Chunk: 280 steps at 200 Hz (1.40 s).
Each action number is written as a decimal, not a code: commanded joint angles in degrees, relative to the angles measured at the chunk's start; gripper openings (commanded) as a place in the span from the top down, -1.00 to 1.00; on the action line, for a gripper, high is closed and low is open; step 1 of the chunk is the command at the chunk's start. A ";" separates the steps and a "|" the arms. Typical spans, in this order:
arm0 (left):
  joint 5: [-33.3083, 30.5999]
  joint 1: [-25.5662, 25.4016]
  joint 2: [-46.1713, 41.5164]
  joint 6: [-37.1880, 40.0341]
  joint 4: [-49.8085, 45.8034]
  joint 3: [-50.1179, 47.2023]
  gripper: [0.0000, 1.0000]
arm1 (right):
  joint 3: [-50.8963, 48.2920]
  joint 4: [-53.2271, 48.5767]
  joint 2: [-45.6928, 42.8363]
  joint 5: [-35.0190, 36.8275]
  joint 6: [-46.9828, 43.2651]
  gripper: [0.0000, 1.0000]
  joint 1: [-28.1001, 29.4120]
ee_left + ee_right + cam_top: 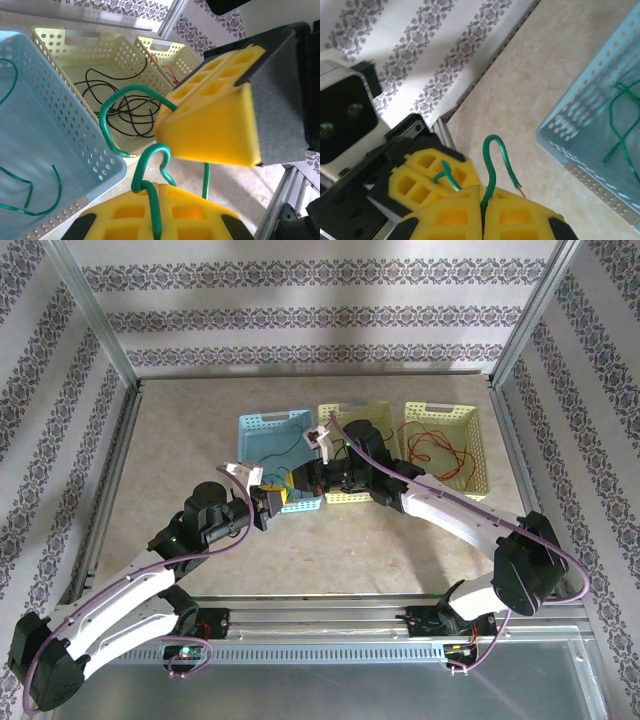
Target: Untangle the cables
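Top external view: red cable alone in the two o'clock basket, black cable basketed too. Left gripper and right gripper both clamp the green cable, seemingly the last.

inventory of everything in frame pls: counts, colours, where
thin floppy green cable: 1, green, partly in the blue basket, the rest drawn out past its corner
thin floppy black cable: 1, black, coiled in the middle basket
thin floppy red cable: 1, red, in the right-hand basket
perforated plastic blue basket: 1, light blue, left of the row
perforated plastic yellow baskets: 2, pale yellow, middle and right
tabletop: 1, beige, under all
left gripper: 1, yellow pads, shut on green cable
right gripper: 1, yellow pads, shut on green cable, beside the left
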 commanded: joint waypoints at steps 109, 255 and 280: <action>-19.78 0.48 -0.55 -5.12 -2.52 -4.12 0.36 | -7.98 0.26 -8.99 22.76 7.61 1.00 -10.16; -52.35 0.48 -6.63 -16.57 -31.65 1.42 -0.99 | 14.92 2.38 23.22 20.77 7.40 0.09 -7.09; -53.47 0.48 -6.57 -15.70 -31.54 0.92 -0.99 | 10.84 2.23 16.96 22.16 6.13 -0.01 -8.11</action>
